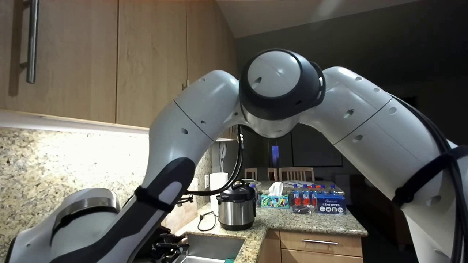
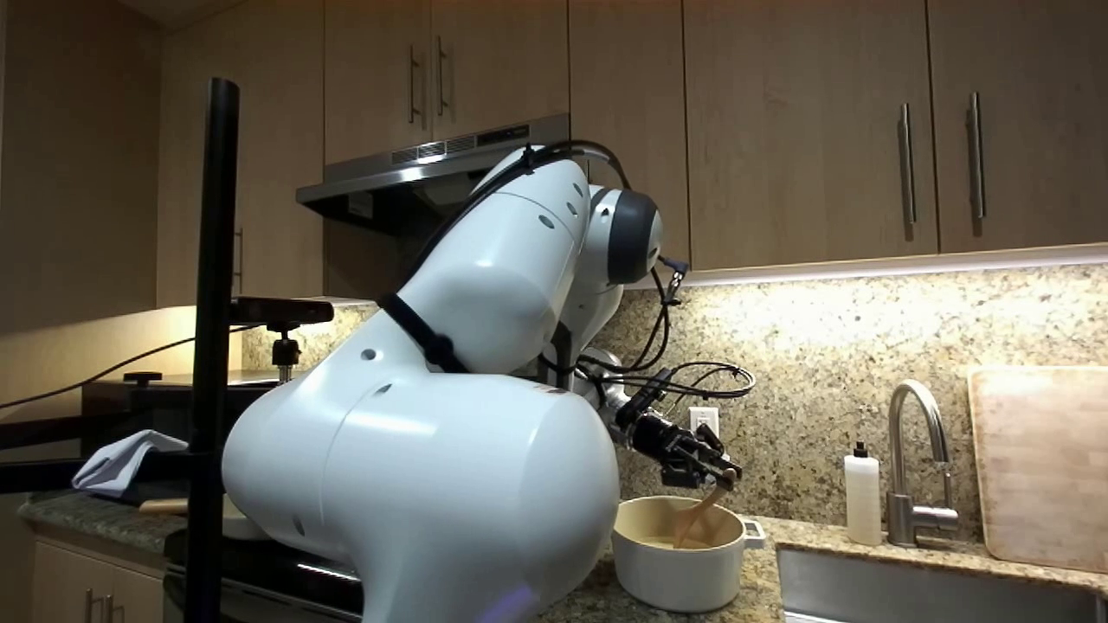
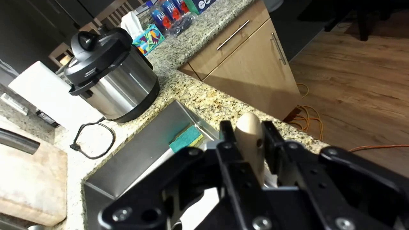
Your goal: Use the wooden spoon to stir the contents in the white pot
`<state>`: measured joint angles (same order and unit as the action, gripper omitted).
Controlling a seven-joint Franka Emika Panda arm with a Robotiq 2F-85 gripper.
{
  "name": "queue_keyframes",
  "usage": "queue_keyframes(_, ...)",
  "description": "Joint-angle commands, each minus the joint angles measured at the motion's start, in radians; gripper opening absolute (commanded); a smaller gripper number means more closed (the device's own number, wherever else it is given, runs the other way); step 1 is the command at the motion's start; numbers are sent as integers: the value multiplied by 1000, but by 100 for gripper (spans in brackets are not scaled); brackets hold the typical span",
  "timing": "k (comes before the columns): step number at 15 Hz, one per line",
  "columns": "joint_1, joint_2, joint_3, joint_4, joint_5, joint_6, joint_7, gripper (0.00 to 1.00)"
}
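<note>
The white pot [image 2: 677, 575], round with a cream inside, stands on the counter beside the sink in an exterior view. The wooden spoon [image 2: 698, 519] slants from my gripper down into the pot. Its lower end is inside; the pot's contents cannot be made out. My gripper [image 2: 725, 474] is above the pot's rim, shut on the upper end of the spoon's handle. In the wrist view the spoon's rounded handle end [image 3: 249, 137], with a small hole, sits between the fingertips of the gripper [image 3: 246, 129]. The spoon's lower part is hidden there.
The sink [image 2: 935, 588] is beside the pot, with a faucet [image 2: 905, 467], a soap bottle [image 2: 862, 497] and a cutting board [image 2: 1039, 467] behind it. A green sponge [image 3: 187, 139] is in the sink. A silvery pressure cooker [image 1: 236, 212] stands beyond the sink.
</note>
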<state>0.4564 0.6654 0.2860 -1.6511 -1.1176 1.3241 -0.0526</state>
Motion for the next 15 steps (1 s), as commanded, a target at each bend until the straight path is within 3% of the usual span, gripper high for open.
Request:
queue_keyframes(1,5,-41,12,-61,-19,2,-59,8)
queue_keyframes(7,-35,-169,34,-223,-21,43,-137,9)
queue_keyframes(11,-68,-206,30,-259,5,36,-161,9)
queue_keyframes(12,-74,-198,26,-247,16,19,-169,51)
queue_keyframes(15,-88,-175,17,-234,23,-4,-177,64)
